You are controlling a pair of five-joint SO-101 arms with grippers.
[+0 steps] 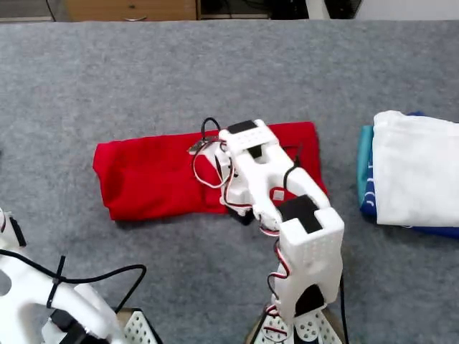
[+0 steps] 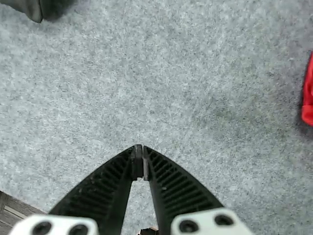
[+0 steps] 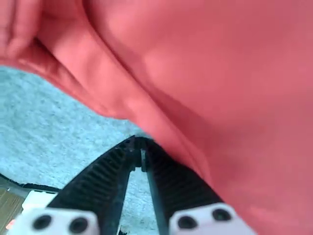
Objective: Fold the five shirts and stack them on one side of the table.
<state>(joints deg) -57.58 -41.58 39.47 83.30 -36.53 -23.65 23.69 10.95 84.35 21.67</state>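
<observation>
1. The red shirt (image 1: 150, 175) lies about in the middle of the grey tabletop (image 1: 215, 72). It is folded into a long band, and its edges are a little uneven.
2. The right arm (image 1: 287, 208) reaches from the near edge of the tabletop over the right half of the red shirt and covers part of it.
3. The right gripper (image 3: 142, 152) is closed, with its two tips together. The tips are right at a folded edge of the red shirt, low above the tabletop. I cannot tell if a bit of cloth is caught between them.
4. The left arm (image 1: 43, 301) is at the near left corner of the tabletop, well apart from the red shirt.
5. The left gripper (image 2: 139, 164) is also closed, its tips touching each other, and it holds nothing. It hangs over bare grey tabletop, and a small piece of the red shirt is seen far to one side of it.
6. At the right edge of the tabletop is a stack of folded shirts. A white shirt (image 1: 419, 168) is on top, and a blue shirt (image 1: 370, 197) and a teal shirt (image 1: 364, 150) show under it at the left side of the stack.
7. The stack is apart from the red shirt, with a strip of bare tabletop between them.
</observation>
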